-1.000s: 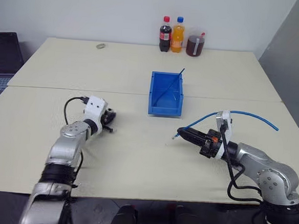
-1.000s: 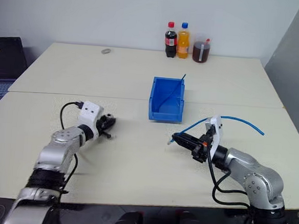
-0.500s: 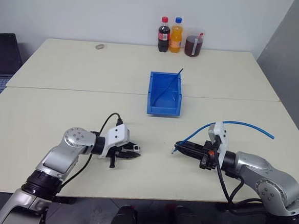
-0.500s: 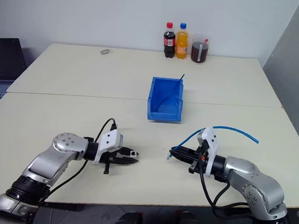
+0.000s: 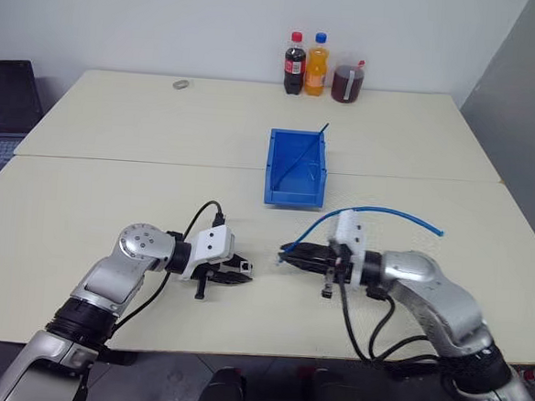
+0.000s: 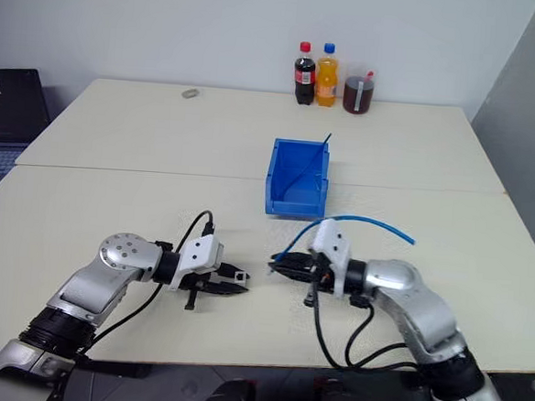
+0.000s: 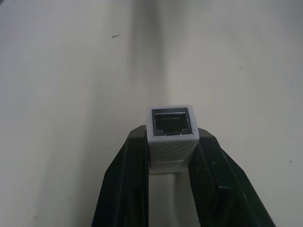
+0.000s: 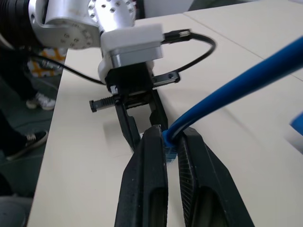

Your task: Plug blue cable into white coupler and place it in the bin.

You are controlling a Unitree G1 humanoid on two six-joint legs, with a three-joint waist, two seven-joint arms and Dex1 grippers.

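Alignment is the step in hand: the left tool (image 5: 244, 272) is clamped on the white coupler (image 7: 172, 133), socket facing the right tool (image 5: 287, 255), which is pinched on the blue cable (image 5: 377, 211) just behind its plug. Both hover low over the worktop (image 5: 117, 126), tips near but apart. Next, I'd judge, the plug must line up squarely with the socket and push in. A second ago the tools were well apart. The bin (image 5: 296, 169) waits beyond them.

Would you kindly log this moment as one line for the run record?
left gripper: shut on white coupler | right gripper: shut on blue cable | plug and coupler: apart, facing | bin: awaiting
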